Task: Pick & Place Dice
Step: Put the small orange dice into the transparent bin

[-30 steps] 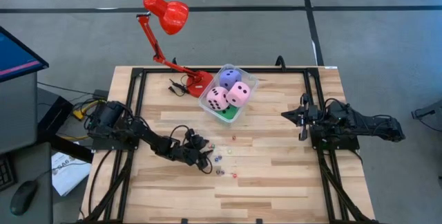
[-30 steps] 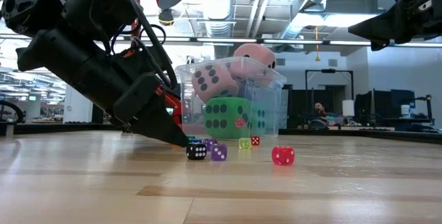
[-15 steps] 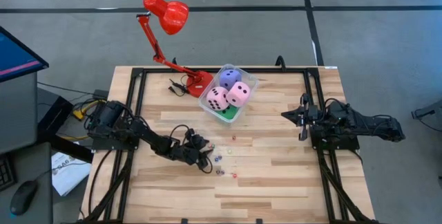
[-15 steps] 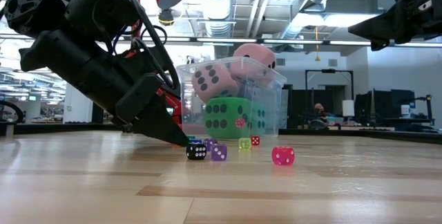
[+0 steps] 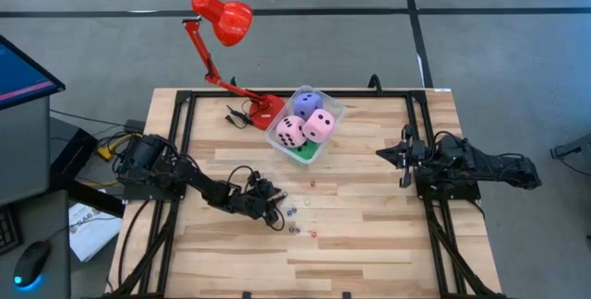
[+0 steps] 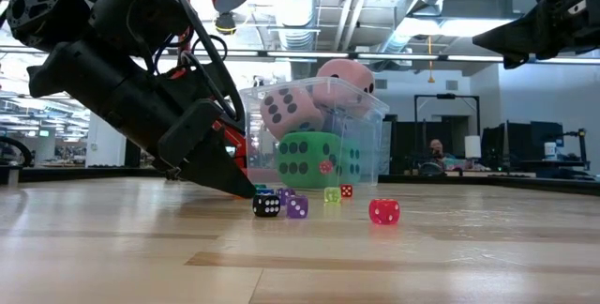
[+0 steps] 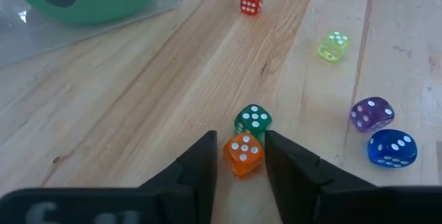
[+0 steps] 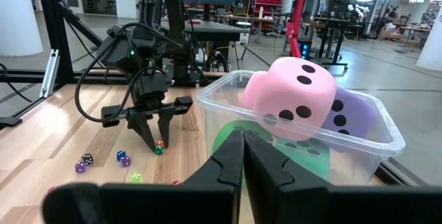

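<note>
Two pink dice, a purple one and a green one lie in a clear tub at the far middle of the table. Several tiny dice lie on the wood in front of it, among them an orange one, a green one, blue, purple, yellow and red. My left gripper is down at the table, open, with one finger on each side of the orange die. My right gripper waits shut above the table's right side. My left gripper slants down from the table's left, its fingers standing on either side of the orange die. A strip of wood shows between one finger and the die. Whether the other finger touches it I cannot tell. The die rests on the table.
A red desk lamp stands at the far left of the tub, with a dark cable beside its base. A black die and a pink-red die lie nearest the front. Bare wood lies between the small dice and the right arm.
</note>
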{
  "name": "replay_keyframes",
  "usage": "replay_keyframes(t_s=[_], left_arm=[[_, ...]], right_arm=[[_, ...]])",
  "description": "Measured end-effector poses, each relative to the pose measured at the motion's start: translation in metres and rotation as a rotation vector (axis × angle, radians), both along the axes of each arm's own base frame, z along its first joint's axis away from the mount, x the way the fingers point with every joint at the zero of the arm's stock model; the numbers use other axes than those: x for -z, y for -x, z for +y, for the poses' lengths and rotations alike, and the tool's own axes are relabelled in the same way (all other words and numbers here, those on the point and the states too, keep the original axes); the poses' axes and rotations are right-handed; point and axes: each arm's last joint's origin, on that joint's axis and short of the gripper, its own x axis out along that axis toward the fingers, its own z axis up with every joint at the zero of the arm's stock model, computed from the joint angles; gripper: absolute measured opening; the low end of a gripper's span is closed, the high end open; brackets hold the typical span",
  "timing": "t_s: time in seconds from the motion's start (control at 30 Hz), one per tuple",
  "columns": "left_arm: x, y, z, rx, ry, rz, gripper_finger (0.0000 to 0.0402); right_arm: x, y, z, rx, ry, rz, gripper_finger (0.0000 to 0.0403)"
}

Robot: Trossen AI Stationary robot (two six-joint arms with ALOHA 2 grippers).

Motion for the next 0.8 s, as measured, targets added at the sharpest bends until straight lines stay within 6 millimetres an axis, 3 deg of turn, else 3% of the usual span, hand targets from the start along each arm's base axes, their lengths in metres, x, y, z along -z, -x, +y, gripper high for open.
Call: replay_keyframes(t_s=[0.8], left_arm=[[0.0003, 0.0004, 0.0000, 0.000, -0.001, 0.002, 0.0073]], right_arm=[[-0.0003, 0.0001, 0.0000, 0.000, 0.000, -0.001, 0.0008]])
